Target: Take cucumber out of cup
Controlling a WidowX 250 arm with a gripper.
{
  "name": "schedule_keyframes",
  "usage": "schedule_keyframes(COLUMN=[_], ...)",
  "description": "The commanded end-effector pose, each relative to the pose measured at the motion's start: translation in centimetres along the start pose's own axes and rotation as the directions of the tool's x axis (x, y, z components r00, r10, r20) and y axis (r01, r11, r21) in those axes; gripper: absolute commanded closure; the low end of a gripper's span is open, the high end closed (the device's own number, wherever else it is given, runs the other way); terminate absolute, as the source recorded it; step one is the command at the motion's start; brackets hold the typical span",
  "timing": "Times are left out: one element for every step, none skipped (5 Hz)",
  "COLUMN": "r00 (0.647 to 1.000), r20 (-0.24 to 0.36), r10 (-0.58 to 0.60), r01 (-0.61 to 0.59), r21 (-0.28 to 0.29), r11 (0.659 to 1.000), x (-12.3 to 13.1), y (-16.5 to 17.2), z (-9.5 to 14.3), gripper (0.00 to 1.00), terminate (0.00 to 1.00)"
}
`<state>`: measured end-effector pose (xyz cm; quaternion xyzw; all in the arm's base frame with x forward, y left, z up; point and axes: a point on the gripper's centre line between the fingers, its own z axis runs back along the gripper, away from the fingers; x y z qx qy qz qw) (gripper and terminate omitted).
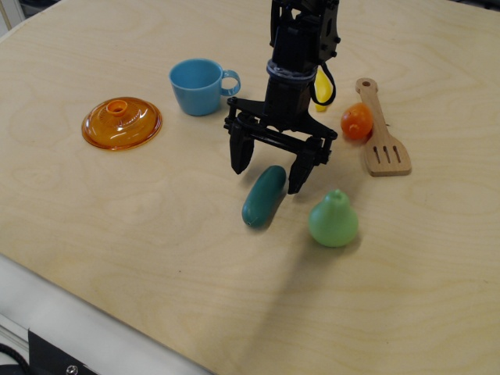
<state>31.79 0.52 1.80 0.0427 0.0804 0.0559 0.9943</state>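
The dark teal-green cucumber (263, 196) lies on the wooden table, tilted, well right and in front of the light blue cup (197, 86). The cup stands upright with its ring handle to the right and looks empty. My gripper (269, 173) is open, its two black fingers spread to either side of the cucumber's upper end, not gripping it. The arm rises behind it toward the top of the frame.
A light green pear (333, 219) stands just right of the cucumber. An orange translucent lid (121, 122) lies at the left. A wooden spatula (380, 138), an orange fruit (357, 122) and a yellow item (323, 87) are behind right. The table's front edge runs along the lower left.
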Motion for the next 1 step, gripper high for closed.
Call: schedule_keyframes(r00=[0.986], r20=[0.158], r10=[0.046], r01=[-0.046], r21=[-0.008], r11=[0.999], x=[-0.68], y=[0.88], z=[5.95], gripper=[0.00], terminate=[1.00])
